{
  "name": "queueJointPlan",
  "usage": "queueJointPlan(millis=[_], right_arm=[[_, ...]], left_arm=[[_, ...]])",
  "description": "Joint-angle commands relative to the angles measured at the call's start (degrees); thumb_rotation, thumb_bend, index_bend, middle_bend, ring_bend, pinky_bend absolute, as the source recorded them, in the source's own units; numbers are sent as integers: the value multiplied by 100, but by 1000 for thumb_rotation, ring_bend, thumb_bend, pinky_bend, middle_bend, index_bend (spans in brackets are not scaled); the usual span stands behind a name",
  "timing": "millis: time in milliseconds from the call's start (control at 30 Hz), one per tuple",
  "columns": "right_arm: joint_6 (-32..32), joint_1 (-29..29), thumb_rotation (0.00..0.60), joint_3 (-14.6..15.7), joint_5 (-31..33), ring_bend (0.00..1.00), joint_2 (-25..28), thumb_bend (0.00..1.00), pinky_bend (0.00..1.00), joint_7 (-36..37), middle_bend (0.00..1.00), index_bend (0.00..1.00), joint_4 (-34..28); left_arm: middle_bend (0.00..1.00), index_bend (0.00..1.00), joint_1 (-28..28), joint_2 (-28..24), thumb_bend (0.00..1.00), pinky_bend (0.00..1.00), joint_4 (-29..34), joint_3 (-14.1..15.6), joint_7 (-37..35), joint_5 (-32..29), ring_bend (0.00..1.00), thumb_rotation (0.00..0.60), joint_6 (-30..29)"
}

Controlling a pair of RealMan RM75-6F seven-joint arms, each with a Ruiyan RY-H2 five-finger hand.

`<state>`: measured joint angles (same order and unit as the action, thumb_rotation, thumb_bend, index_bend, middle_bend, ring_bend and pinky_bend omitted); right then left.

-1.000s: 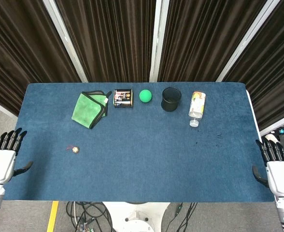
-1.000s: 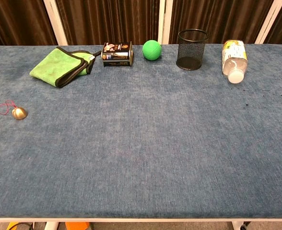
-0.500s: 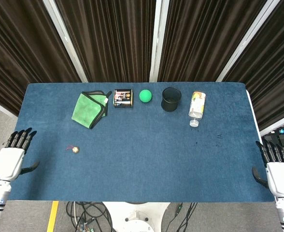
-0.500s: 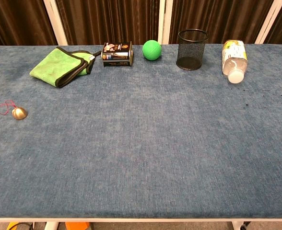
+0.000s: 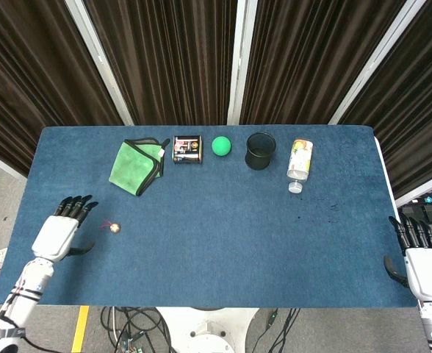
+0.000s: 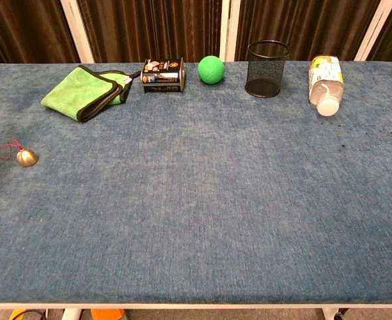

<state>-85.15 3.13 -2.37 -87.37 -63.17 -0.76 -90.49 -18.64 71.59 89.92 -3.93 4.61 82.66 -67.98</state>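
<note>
My left hand (image 5: 60, 230) hovers over the table's left side with its fingers spread and nothing in them. A small brass bell with a red loop (image 5: 114, 228) (image 6: 25, 157) lies just to its right, a short gap between them. My right hand (image 5: 424, 263) stays off the table's right edge near the front corner, fingers apart and empty. The chest view shows neither hand.
Along the far edge of the blue table (image 5: 216, 250) lie a folded green cloth (image 5: 136, 165), a small dark tin (image 5: 187, 148), a green ball (image 5: 221, 145), a black mesh cup (image 5: 261, 151) and a plastic bottle on its side (image 5: 300, 163).
My left hand has moved from beyond the table's left edge in over the table, towards the small bell. My right hand has stayed in place.
</note>
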Motion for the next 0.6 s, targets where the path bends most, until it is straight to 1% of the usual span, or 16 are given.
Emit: queueJointPlan(millis=[33, 200, 367, 600], right_arm=[[13, 8, 600, -5, 9, 0, -2, 320, 0, 12, 0, 0, 9], [-17, 6, 600, -12, -13, 0, 34, 320, 0, 25, 0, 0, -7], [-40, -8, 600, -14, -12, 0, 64, 320, 0, 35, 0, 0, -20], [-19, -1, 600, -13, -3, 0, 57, 320, 0, 23, 0, 0, -12]], left_arm=[[101, 184, -186, 223, 197, 44, -210, -67, -11, -145, 0, 600, 250], [106, 241, -380, 456, 202, 48, -491, -94, -71, -271, 0, 600, 538], [124, 309, -489, 601, 219, 50, -680, -137, -72, -392, 0, 600, 654], [137, 341, -609, 742, 250, 52, -869, -159, -103, -523, 0, 600, 799]])
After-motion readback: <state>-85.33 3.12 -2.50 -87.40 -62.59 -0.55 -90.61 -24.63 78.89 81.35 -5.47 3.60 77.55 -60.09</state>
